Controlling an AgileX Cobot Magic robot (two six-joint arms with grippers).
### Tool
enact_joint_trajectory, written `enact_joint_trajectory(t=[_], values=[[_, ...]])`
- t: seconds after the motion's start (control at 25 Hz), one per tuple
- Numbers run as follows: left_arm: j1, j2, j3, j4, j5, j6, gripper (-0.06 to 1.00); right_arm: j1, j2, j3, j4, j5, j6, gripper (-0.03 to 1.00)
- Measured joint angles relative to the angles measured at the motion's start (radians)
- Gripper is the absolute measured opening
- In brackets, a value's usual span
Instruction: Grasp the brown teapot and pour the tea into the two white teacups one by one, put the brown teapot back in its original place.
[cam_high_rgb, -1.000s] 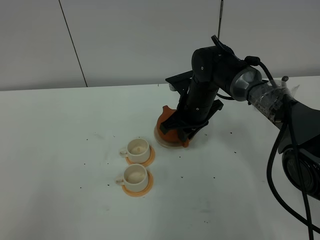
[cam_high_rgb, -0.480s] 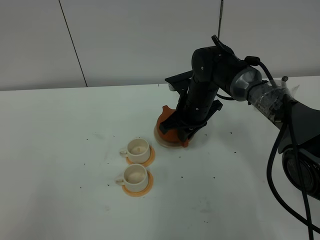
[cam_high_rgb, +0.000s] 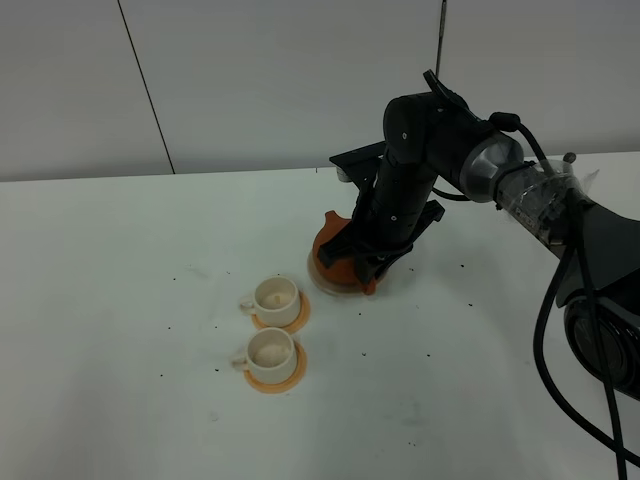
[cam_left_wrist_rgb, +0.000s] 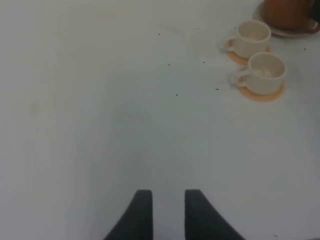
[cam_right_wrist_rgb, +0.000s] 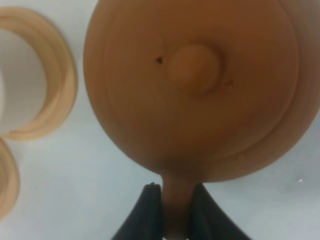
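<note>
**A:** One white bench (cam_high_rgb: 120, 330). What's biggest on it?
**B:** The right arm (cam_high_rgb: 440, 150), reaching down just right of centre in the high view. Under it the brown teapot (cam_high_rgb: 328, 245) sits on its cream trivet (cam_high_rgb: 325, 287).
**A:** And the cups?
**B:** Two white cups, one (cam_high_rgb: 276, 297) to the lower left of the teapot and the other (cam_high_rgb: 270, 349) below that. Each is on an orange coaster (cam_high_rgb: 300, 317).
**A:** Fingers?
**B:** The right fingers (cam_right_wrist_rgb: 151, 212) are clenched on the teapot's handle. The left fingers (cam_left_wrist_rgb: 141, 215) are parted, holding nothing, well apart from the cups.
</note>
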Motion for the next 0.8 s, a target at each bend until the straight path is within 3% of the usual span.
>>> enact_joint_trajectory(t=[0.8], values=[[0.0,0.0,0.0,0.0,0.0,0.0,0.23,0.007,-0.024,0.0,0.009,-0.007,-0.011,0.1]])
